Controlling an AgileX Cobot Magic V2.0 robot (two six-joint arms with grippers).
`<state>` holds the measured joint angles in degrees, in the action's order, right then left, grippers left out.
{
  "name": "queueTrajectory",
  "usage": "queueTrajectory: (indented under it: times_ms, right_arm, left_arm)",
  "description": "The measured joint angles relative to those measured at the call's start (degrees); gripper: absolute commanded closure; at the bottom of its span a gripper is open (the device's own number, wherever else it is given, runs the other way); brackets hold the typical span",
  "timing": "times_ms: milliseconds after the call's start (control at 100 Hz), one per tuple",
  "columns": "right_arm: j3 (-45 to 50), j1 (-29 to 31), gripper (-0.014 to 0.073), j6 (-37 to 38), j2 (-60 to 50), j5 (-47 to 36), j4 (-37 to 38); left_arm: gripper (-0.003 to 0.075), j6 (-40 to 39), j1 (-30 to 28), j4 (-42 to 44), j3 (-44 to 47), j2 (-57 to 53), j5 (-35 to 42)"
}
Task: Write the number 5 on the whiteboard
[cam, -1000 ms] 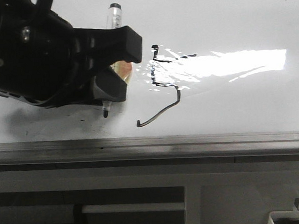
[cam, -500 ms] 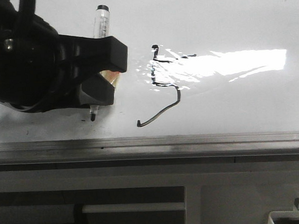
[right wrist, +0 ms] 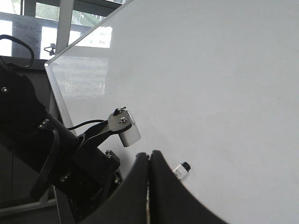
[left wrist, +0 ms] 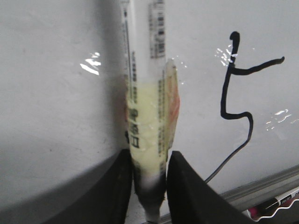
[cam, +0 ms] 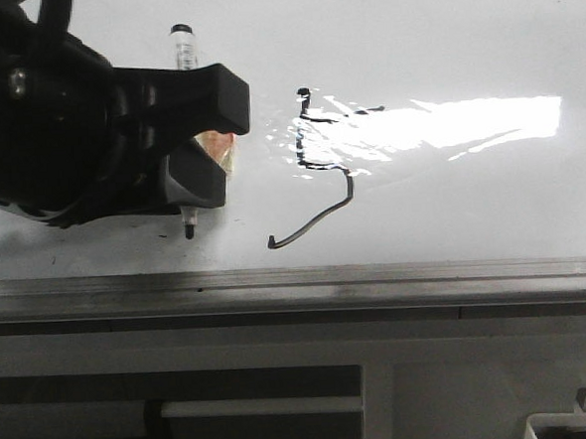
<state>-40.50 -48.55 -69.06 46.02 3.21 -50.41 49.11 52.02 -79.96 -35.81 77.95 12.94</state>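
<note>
Whiteboard (cam: 441, 31) fills most of your front view, its grey edge strip (cam: 376, 279) running across the lower middle, and the number 5 (cam: 315, 168) sits finished at centre frame, half washed out by glare. Your left gripper (cam: 201, 150), at the left of the frame, is clamped on the marker pen (left wrist: 149, 116), nib beside the figure, likely because the stroke is done. Barcode and small print on the barrel are unreadable; the right gripper (right wrist: 149, 163) is pressed closed, holding nothing.
</note>
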Motion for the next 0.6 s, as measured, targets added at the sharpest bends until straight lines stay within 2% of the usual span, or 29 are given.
queueTrajectory:
  times_ms: [100,170,230,350,440,600]
  right_arm:
    - [0.0,0.0,0.0657,0.0,0.0,0.0,-0.1]
    - [0.0,0.0,0.0657,0.0,0.0,0.0,-0.2]
    - [0.0,0.0,0.0657,0.0,0.0,0.0,-0.2]
    - [0.0,0.0,0.0657,0.0,0.0,0.0,-0.3]
    - [0.0,0.0,0.0657,0.0,0.0,0.0,-0.3]
    - [0.0,0.0,0.0657,0.0,0.0,0.0,-0.4]
  left_arm:
    - [0.0463,0.0,0.0,-0.1,0.0,0.0,-0.1]
    - [0.0388,0.0,0.1,-0.1,0.0,-0.1,-0.3]
    - [0.0293,0.0,0.1,-0.1,0.0,-0.1,-0.6]
    - [0.0171,0.0,0.3,-0.1,-0.1,-0.3,-1.4]
    - [0.0139,0.0,0.5,-0.4,-0.1,-1.2,-2.1]
    - [0.0139,0.0,0.1,-1.7,0.9,-5.5,-0.6]
